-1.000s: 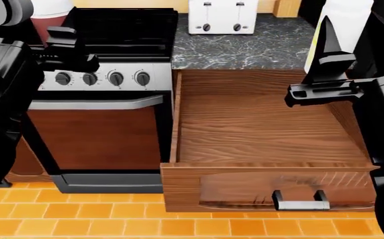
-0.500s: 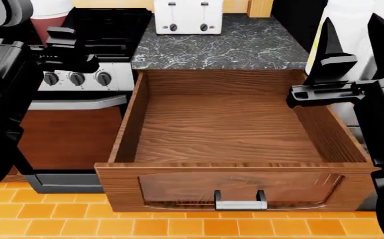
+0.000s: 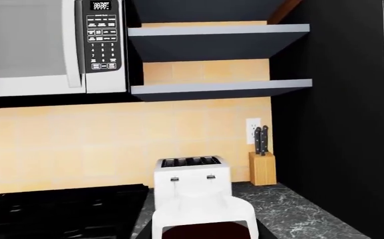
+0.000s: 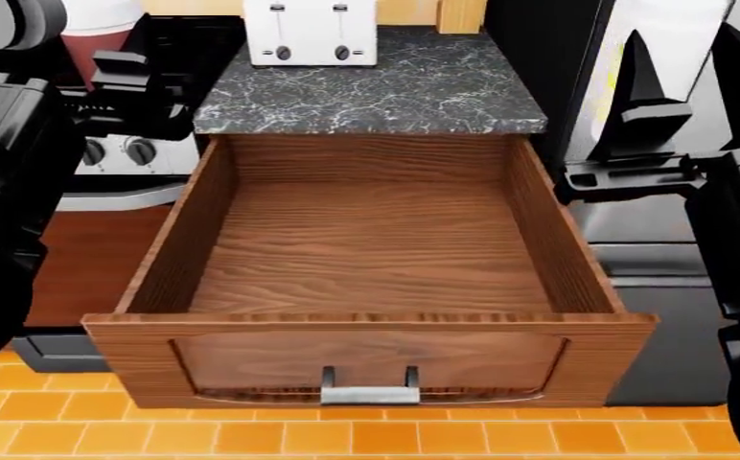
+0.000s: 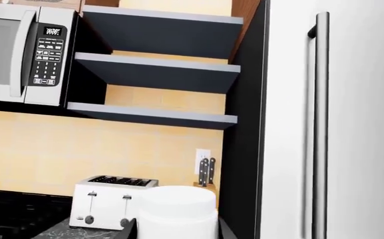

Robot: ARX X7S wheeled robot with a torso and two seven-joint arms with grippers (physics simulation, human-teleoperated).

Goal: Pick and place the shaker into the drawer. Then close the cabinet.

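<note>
Both arms were glossy black with blocky housings; the right gripper carried tapered, pointed black fingers.

The head camera looks steeply down, close over the open drawer and the tabletop. Both wrist cameras face level toward the back wall from farther off. All three views share the toaster.
</note>
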